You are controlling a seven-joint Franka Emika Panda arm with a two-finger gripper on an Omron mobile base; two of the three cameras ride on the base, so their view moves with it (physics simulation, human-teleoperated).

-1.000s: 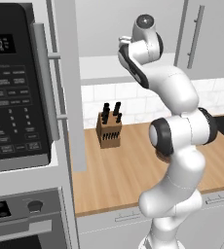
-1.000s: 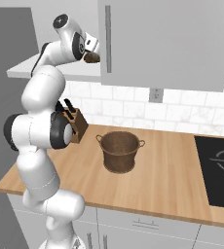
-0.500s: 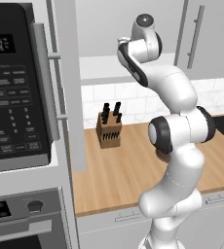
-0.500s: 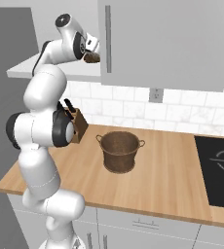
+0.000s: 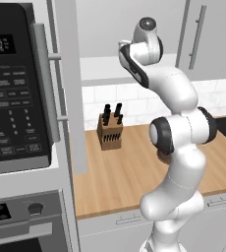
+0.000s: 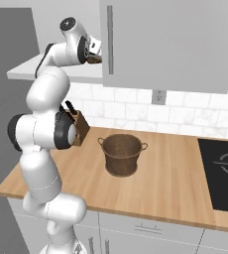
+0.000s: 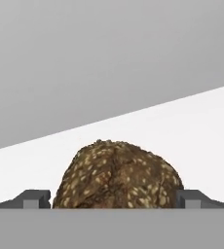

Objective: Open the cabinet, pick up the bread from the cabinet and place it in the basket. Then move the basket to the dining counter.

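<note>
We see the gripper reaching into the open cabinet. The bread lies on the white shelf, between the two fingers, which stand spread on either side of it; we cannot tell whether they touch it. The cabinet's door edge stands just beside the hand. Below, on the bench, the basket stands near the knife block. The microwave hangs at far left.

The tool reaches over the cabinet shelf at the bread, above the basket.
</note>
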